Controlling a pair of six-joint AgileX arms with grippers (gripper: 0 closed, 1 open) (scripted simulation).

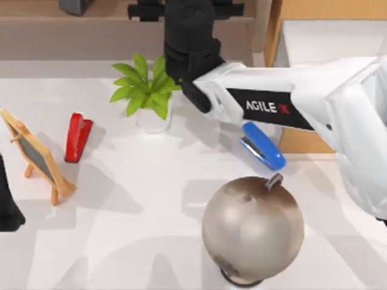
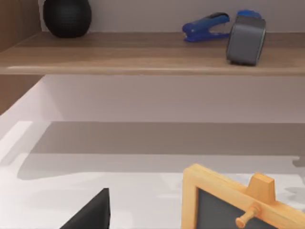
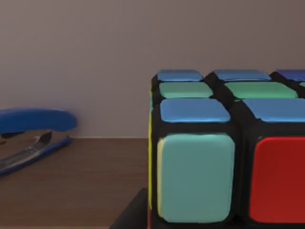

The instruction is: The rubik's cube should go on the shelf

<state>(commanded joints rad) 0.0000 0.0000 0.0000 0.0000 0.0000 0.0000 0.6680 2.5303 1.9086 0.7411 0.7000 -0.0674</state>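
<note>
white table (image 1: 121, 241) fills most of the top view. the right arm (image 1: 290, 96) reaches from the right side up to the brown shelf (image 1: 72, 30) at the back, and its black wrist hangs over the shelf near the middle. i cannot tell from up here how its fingers stand. on the table sit a green plant (image 1: 145, 87) in a white pot, a red stapler (image 1: 77, 136) to its left, a small chalkboard (image 1: 36, 156) on a wooden stand near the left edge, a blue stapler (image 1: 262, 145) under the arm, and a big round globe (image 1: 253, 226) at the front. an orange-wood cabinet (image 1: 284, 30) stands at the back right. the left arm (image 1: 7, 205) is parked at the left edge of the table.

left wrist view looks over the table at the shelf (image 2: 143, 57). on its board are a black ball (image 2: 66, 16), another blue stapler (image 2: 205, 26) and a grey box (image 2: 245, 40). the chalkboard (image 2: 233, 205) is close by. i cannot tell if the left fingers are wide or narrow.

right wrist view is very close to the rubik's cube (image 3: 224, 157). the cube is right in front of the right gripper, over the brown board of the shelf (image 3: 71, 181), with a blue stapler (image 3: 33, 133) lying on the board beside it. a dark bit of a finger (image 3: 131, 214) touches the cube's low edge. i cannot tell if the cube rests on the board, or if the fingers grip it.
</note>
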